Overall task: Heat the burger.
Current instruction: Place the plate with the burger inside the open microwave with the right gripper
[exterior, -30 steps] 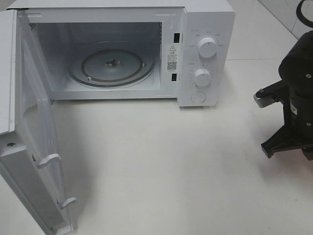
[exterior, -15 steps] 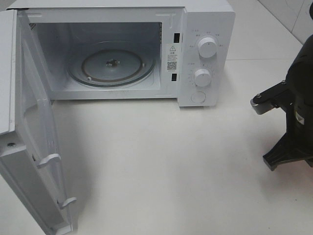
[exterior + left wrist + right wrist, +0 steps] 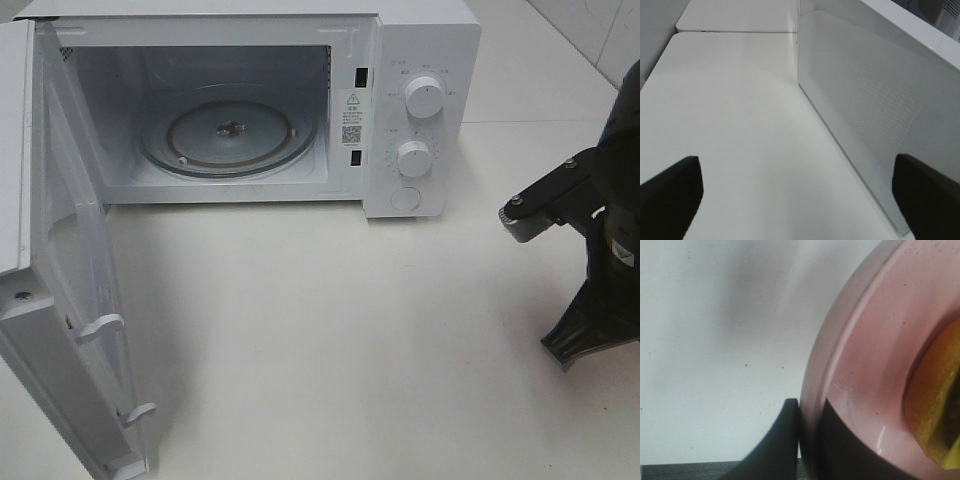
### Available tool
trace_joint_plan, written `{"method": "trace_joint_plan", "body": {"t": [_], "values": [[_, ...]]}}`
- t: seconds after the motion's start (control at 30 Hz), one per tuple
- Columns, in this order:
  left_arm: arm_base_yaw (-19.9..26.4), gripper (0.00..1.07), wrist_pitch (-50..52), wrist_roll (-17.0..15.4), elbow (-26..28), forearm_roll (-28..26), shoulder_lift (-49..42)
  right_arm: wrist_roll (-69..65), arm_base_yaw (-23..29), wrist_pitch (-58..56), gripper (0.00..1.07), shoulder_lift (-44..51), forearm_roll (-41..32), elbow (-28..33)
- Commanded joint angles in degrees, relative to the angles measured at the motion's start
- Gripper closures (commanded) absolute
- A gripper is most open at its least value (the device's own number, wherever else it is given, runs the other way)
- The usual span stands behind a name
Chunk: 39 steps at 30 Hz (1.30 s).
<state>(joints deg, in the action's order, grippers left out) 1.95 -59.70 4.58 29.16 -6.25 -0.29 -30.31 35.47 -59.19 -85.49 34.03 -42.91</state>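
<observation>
Right pincer (image 3: 800, 440) clamped tight on the pink plate (image 3: 865, 340) rim so the burger (image 3: 935, 405) sits on it, right of the microwave (image 3: 420, 60), whose door (image 3: 60, 300) hangs open for loading; left pincer (image 3: 795, 200) gapes wide, empty, beside that door.

Exterior high view: looking steeply down from above and in front of the microwave (image 3: 420, 110), far enough back to take in its open cavity, the swung-out door (image 3: 60, 300) and the white counter (image 3: 330, 330) before it. Left wrist view: low over the counter left of the microwave, facing along a perforated white panel (image 3: 865, 115) at close range. Right wrist view: pressed close against a pink plate (image 3: 875, 355), right of the microwave. Shared by all three: only the counter.
</observation>
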Motion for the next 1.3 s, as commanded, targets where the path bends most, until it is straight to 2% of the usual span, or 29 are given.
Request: {"method": "trace_joint_plan", "body": {"t": [0.03,0.1,0.2,0.6,0.7,0.83,0.93,1.0,1.3], "values": [[-0.40,0.09,0.23,0.06,-0.29,-0.11,-1.20,0.11,1.43,-3.50,1.07,1.15,2.69,0.63],[-0.40,0.09,0.23,0.06,-0.29,-0.11,-1.20,0.11,4.24,-4.35,1.07,2.58,2.81,1.43],[-0.40,0.09,0.23,0.06,-0.29,-0.11,-1.20,0.11,4.81,-4.41,1.07,2.81,2.81,1.72],[-0.40,0.09,0.23,0.06,-0.29,-0.11,-1.20,-0.11,15.53,-7.85,1.07,3.50,2.52,3.55],[-0.40,0.09,0.23,0.06,-0.29,-0.11,-1.20,-0.11,16.33,-8.31,1.07,3.50,2.52,3.61],[-0.40,0.09,0.23,0.06,-0.29,-0.11,-1.20,-0.17,21.37,-10.26,1.06,3.50,2.52,3.61],[-0.40,0.09,0.23,0.06,-0.29,-0.11,-1.20,-0.23,22.35,-10.43,1.06,3.50,2.52,3.61],[-0.40,0.09,0.23,0.06,-0.29,-0.11,-1.20,-1.20,25.90,-11.63,1.06,3.50,2.52,3.61],[-0.40,0.09,0.23,0.06,-0.29,-0.11,-1.20,-1.20,32.72,-12.49,1.06,3.50,2.52,3.61]]}}
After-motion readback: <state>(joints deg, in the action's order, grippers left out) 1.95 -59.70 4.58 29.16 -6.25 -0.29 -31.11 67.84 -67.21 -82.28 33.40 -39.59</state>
